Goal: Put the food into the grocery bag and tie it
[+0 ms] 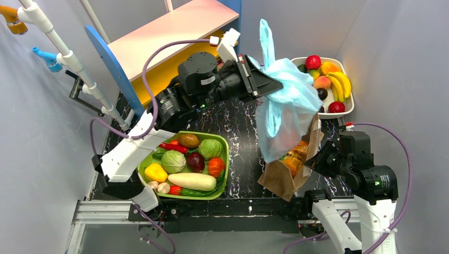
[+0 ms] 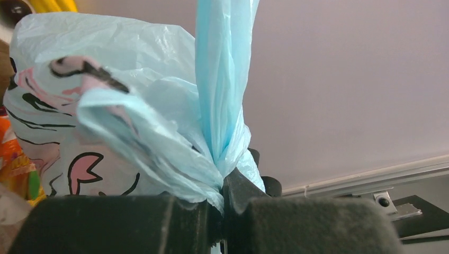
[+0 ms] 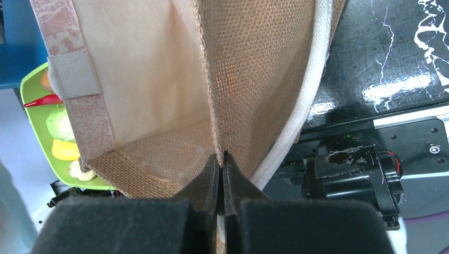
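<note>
Above the dark marbled worktop (image 1: 238,127) the left arm (image 1: 185,100) reaches far across to the right, its forearm almost level. The left tool (image 2: 222,196) is closed tightly on the gathered neck of the grocery bag (image 1: 288,114), and the bag hangs in the air from this grip. The right arm (image 1: 365,174) is bent low at the near right corner. The right tool (image 3: 222,164) is pinched on a fold of the rim of the brown bag (image 1: 283,180), which leans toward the near edge with its woven inside showing.

The grocery bag is thin, light-blue and much crinkled, with black and pink drawings on its side. One loop handle (image 1: 266,39) stands straight up above the tool, and the other (image 1: 272,119) hangs down in front. The lower end of the bag is at the mouth of the brown bag. Orange and yellow food (image 1: 295,156) shows there – I cannot tell which of the two bags holds it.

A green tray (image 1: 225,159) of vegetables lies at the near left, under the left arm, and a white tray (image 1: 349,108) of fruit stands at the far right – just behind the hanging bag.
</note>
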`<state>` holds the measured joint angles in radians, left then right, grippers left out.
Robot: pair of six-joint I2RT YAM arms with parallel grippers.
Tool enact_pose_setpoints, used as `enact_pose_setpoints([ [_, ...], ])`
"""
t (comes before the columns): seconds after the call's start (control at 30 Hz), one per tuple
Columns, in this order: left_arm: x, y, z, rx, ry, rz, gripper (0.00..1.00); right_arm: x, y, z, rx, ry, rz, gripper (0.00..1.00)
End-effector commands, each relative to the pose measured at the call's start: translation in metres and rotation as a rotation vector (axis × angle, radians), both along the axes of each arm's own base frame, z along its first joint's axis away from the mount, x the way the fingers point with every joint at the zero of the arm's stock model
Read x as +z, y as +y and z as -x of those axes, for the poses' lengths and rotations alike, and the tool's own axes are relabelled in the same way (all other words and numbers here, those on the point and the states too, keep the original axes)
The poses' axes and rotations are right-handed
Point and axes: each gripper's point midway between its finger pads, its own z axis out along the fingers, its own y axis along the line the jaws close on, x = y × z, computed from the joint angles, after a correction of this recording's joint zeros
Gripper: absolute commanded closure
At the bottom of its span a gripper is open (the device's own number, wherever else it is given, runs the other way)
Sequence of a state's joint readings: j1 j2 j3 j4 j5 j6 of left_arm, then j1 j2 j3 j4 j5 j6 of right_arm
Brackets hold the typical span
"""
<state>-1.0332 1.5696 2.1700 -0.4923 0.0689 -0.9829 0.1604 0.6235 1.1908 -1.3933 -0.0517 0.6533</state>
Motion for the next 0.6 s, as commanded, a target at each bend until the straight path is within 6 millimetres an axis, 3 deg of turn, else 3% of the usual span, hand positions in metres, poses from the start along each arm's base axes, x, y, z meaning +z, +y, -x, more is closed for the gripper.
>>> enact_pose_setpoints([
  [0.0, 0.023, -0.024, 0.014, -0.077, 0.026, 0.121, 1.00, -0.001, -0.001, 0.016, 0.002, 0.027, -0.007, 0.99],
  [0.27, 0.012, -0.070, 0.007, -0.089, 0.039, 0.232, 1.00, 0.007, -0.006, 0.016, -0.017, 0.002, 0.015, 0.99],
  [0.57, 0.036, -0.094, 0.000, -0.039, -0.057, 0.426, 1.00, 0.007, -0.009, 0.019, -0.034, 0.008, 0.021, 0.99],
])
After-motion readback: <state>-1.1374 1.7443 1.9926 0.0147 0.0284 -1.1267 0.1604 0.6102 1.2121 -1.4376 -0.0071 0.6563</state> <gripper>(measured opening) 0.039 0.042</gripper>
